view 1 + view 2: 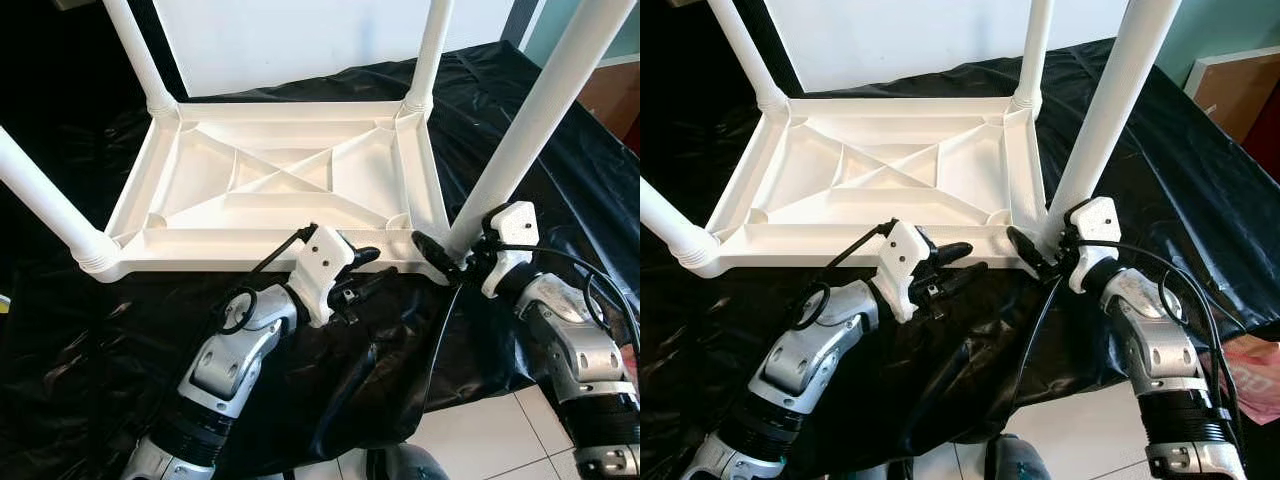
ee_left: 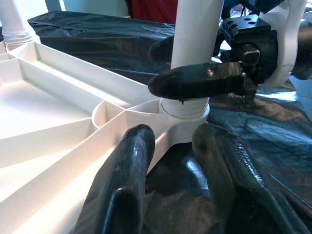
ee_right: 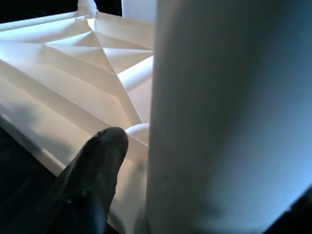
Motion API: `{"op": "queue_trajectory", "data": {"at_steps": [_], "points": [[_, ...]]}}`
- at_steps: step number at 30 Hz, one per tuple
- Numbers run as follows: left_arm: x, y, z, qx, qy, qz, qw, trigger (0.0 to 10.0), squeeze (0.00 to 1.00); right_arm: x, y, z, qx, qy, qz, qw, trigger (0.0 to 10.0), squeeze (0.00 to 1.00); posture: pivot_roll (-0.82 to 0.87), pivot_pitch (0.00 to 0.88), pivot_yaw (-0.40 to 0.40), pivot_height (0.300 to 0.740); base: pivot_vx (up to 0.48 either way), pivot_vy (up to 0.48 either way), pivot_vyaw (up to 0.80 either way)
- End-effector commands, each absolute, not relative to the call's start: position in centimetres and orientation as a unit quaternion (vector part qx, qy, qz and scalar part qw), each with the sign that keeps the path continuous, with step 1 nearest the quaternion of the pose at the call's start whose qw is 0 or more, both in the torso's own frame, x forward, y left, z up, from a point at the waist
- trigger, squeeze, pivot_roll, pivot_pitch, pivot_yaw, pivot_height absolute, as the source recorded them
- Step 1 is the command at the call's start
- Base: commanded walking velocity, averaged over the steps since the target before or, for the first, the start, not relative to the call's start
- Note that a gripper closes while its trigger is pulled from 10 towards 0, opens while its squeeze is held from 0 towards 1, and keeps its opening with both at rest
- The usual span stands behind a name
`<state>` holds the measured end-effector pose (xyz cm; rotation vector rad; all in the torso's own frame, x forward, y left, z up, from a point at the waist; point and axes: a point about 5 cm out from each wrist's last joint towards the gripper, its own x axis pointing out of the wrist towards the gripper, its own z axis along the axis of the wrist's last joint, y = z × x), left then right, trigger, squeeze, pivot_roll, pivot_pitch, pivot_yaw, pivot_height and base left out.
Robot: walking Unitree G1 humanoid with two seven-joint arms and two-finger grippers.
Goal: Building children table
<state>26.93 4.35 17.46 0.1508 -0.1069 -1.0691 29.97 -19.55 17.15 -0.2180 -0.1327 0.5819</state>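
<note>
At lower centre the left claw [image 1: 362, 272] is hovering spread beside the overturned white children's table [image 1: 290, 185] lying on black plastic sheeting [image 1: 90, 330], while the right claw [image 1: 445, 255] is open around the near-right leg [image 1: 520, 150] at its base.

All four legs run out past the top or left edge of the head views, so the upper ends of the near right leg [image 1: 520, 150], near left leg [image 1: 40, 200], far left leg [image 1: 140, 60] and far right leg [image 1: 428, 55] are cut off. In the right wrist view the near right leg hides one finger of the right gripper [image 1: 445, 255], so only one finger [image 3: 92, 180] shows. The black sheet [image 1: 80, 380] hides whatever the table [image 1: 290, 180] rests on.
</note>
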Motion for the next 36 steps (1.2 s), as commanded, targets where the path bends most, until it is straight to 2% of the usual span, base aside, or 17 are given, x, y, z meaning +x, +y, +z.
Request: {"op": "queue_trajectory", "data": {"at_steps": [1,9,10,15,18,25,28,36], "points": [[26.3,3.8,17.4,0.074,-0.045,-0.550,0.831,10.0,0.00,29.8,-19.4,16.1,-0.106,-0.041,0.311,0.943,0.0,0.00,-0.02,0.137,0.031,0.740,0.000,0.000,0.00],[26.4,4.0,17.3,0.075,-0.042,-0.546,0.834,10.0,0.00,30.2,-20.4,15.7,-0.115,-0.036,0.292,0.949,0.0,0.00,-0.02,0.147,0.024,0.740,0.000,0.000,0.00],[26.3,4.0,17.2,0.071,-0.041,-0.543,0.836,10.0,0.00,30.3,-20.6,15.6,-0.112,-0.032,0.281,0.953,9.7,0.00,-0.01,0.153,0.021,0.740,0.000,0.000,0.00],[26.2,4.0,17.2,0.066,-0.040,-0.539,0.838,10.0,0.00,30.4,-20.6,15.3,-0.096,-0.029,0.260,0.960,10.0,0.00,-0.01,0.159,0.021,0.740,0.000,0.000,0.00],[25.9,4.0,16.9,0.062,-0.034,-0.537,0.841,10.0,0.00,30.2,-20.3,14.7,-0.088,-0.021,0.192,0.977,10.0,0.00,-0.02,0.173,0.022,0.740,0.000,0.000,0.00],[25.7,3.5,16.7,0.055,-0.031,-0.542,0.838,10.0,0.00,29.1,-18.8,13.9,-0.045,-0.013,0.113,0.992,10.0,0.00,-0.04,0.172,0.028,0.740,0.000,0.000,0.00],[25.7,3.4,16.7,0.054,-0.031,-0.544,0.837,10.0,0.00,29.0,-18.6,13.8,-0.034,-0.011,0.094,0.995,10.0,0.00,-0.05,0.168,0.026,0.740,0.000,0.000,0.00],[26.0,3.1,16.6,0.051,-0.031,-0.549,0.834,10.0,0.00,28.0,-16.6,13.1,0.007,-0.003,-0.031,0.999,10.0,0.00,-0.07,0.158,0.020,0.740,0.000,0.000,0.00]]}}
